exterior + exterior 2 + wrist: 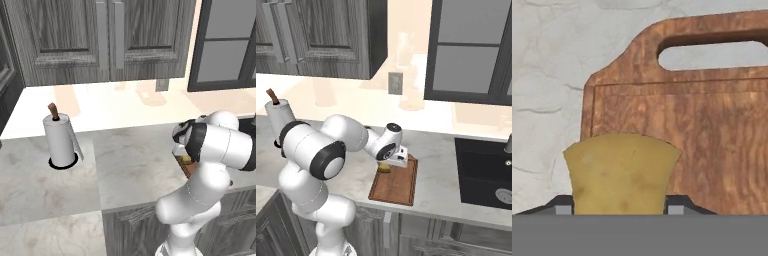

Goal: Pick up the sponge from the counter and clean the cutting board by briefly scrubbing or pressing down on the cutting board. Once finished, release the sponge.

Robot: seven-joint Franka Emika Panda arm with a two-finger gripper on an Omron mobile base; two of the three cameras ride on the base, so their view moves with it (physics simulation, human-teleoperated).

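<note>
**Mustard sponge clamped over the board's edge**

Yellow foam fills the lower hand view: your pincer is closed narrowly on the sponge, one finger on each side, so it cannot slip while scrubbing. The cutting board lies flat on the marbled tabletop, handle slot at 12 o'clock. The sponge sits over the board's 9 o'clock edge, so shift toward 3 o'clock before pressing down. The paper towel roll stands well apart.

The mustard-yellow sponge is held low over the far left corner of the reddish-brown wooden cutting board, which lies flat on the grey-white marbled worktop, handle slot away.
</note>
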